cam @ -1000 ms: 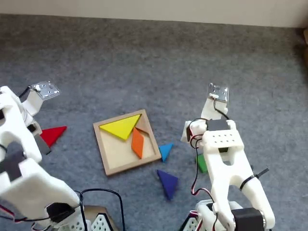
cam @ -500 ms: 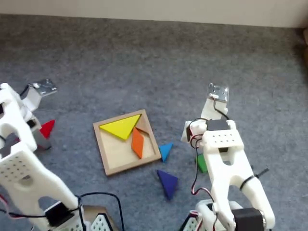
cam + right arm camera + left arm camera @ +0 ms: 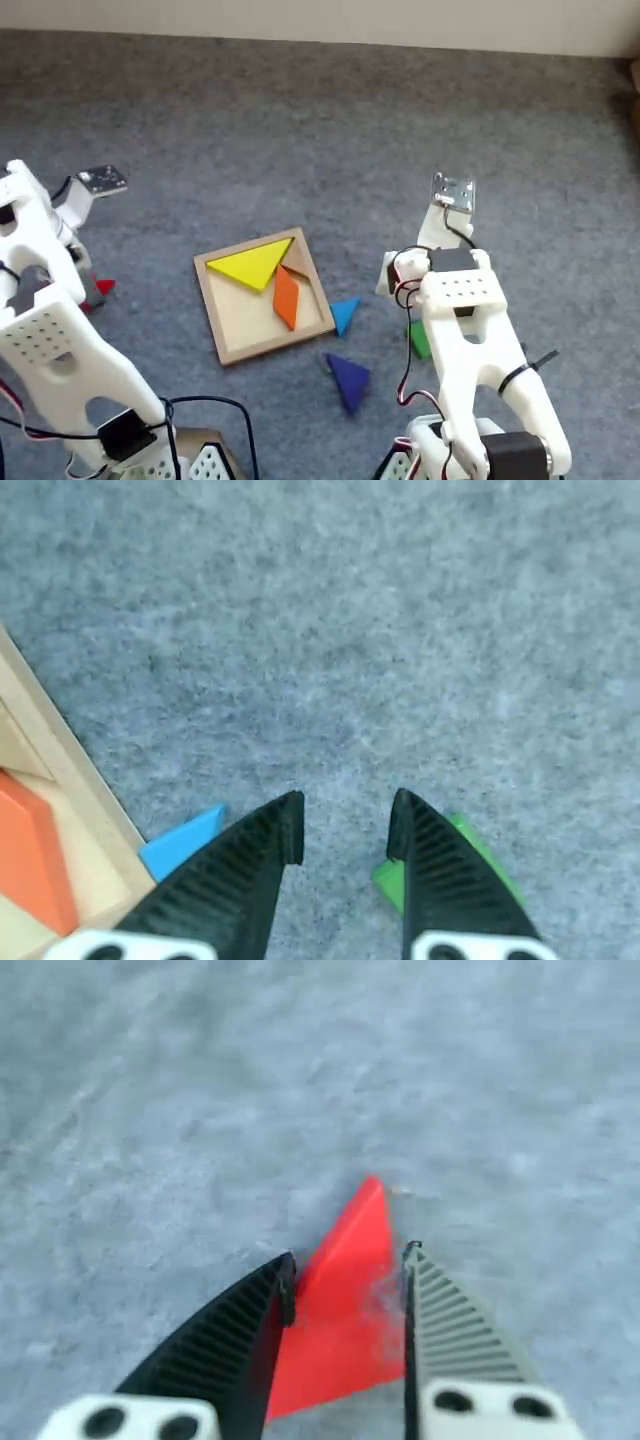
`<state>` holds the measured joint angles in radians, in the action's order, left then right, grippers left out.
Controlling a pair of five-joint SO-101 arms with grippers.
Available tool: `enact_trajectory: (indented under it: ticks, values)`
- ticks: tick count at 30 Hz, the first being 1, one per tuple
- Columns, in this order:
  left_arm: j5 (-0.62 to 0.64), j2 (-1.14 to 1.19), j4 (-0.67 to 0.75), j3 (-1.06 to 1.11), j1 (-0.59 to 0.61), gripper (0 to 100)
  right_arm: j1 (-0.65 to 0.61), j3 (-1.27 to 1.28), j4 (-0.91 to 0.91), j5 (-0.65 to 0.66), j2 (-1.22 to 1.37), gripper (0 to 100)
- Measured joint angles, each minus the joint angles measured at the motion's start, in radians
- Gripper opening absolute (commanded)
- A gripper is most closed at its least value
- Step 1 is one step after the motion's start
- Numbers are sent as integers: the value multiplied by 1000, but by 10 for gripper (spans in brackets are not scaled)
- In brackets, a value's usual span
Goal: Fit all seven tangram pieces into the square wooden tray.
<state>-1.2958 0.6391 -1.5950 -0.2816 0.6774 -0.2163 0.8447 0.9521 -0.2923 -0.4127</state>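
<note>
- Red triangle point(image 3: 345, 1310) lies well left of the tray point(image 3: 208, 305); left gripper point(image 3: 348, 1260) straddles it, jaws apart, lined up to pinch.
- Right gripper point(image 3: 345, 815) hangs parted just right of the tray, between blue triangle point(image 3: 180, 840) and green piece point(image 3: 388, 880).

The left arm point(image 3: 45, 330) swings in from the near-left corner and stretches away from its base. Much of the spot where the red wooden triangle point(image 3: 104, 286) showed a second ago is now bare floor. That triangle was then partly in sight at the left of the scene. Half a second ago the arm hid part of it, and now just a small red corner peeks out beside the arm. The left gripper point(image 3: 348, 1257) has come down over the piece, with its two fingers spread on either side of it. The triangle itself has shifted.
</note>
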Motion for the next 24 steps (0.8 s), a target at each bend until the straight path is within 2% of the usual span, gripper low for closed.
enact_trajectory:
  ticks: [6, 14, 19, 24]
  values:
    - [25, -144, -77, 0, -20, 308, 0, 0, 0, 0, 0, 149]
    - [35, -287, -84, 0, 8, 309, 0, 0, 0, 0, 0, 149]
    - [35, -302, -84, 0, 95, 301, 0, 0, 0, 0, 0, 149]
    - [28, -269, -66, 0, 227, 237, 0, 0, 0, 0, 0, 149]
